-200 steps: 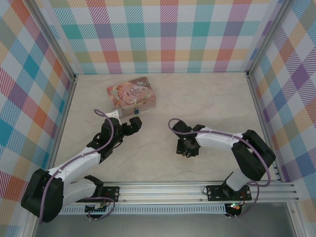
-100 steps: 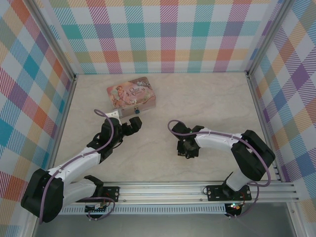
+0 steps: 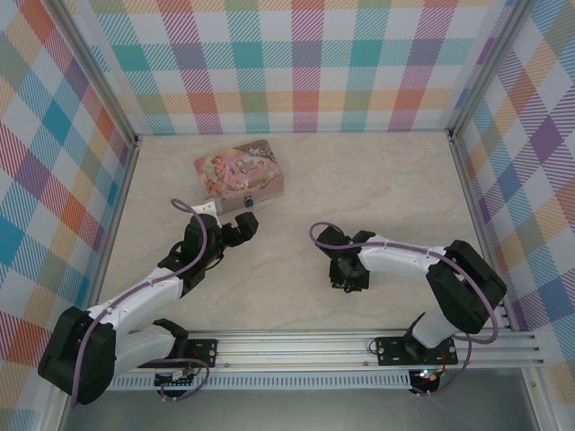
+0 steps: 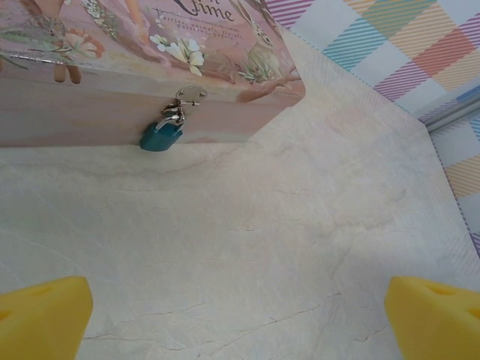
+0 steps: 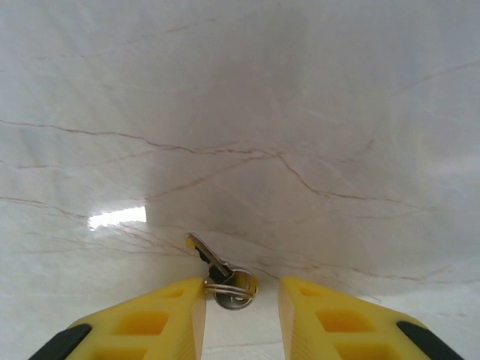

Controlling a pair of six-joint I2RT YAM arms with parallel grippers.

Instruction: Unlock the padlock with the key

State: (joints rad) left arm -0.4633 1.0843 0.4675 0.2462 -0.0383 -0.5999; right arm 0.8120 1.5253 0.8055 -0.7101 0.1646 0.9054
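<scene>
Yellow fingers (image 5: 150,315) of the right gripper (image 5: 241,294) stand partly apart, low over the pale marbled tabletop (image 5: 247,112). The key (image 5: 214,264) lies flat between them. Its ring end sits in the gap, close against the left-hand finger, with a sliver of table showing before the right-hand one, and its thin blade points out ahead of the tips and a little to their left. I judge the step in hand to be picking up the key; the jaws bracket it but do not look clamped on it yet. The next move calls for closing squarely on the ring end so the blade stays free and pointing forward, then lifting without letting so small and flat a piece twist or skid out. Further off, the left gripper (image 4: 240,319) hangs with its jaws wide apart and nothing between them. Ahead of its tips and toward the left-hand one, well clear of both, the teal padlock (image 4: 160,136) hangs from the silver hasp (image 4: 187,96) on the front wall of the pink picture-printed box (image 4: 112,45). After the pickup, the key has to travel to that lock, and the left jaws are well placed to steady its body.
</scene>
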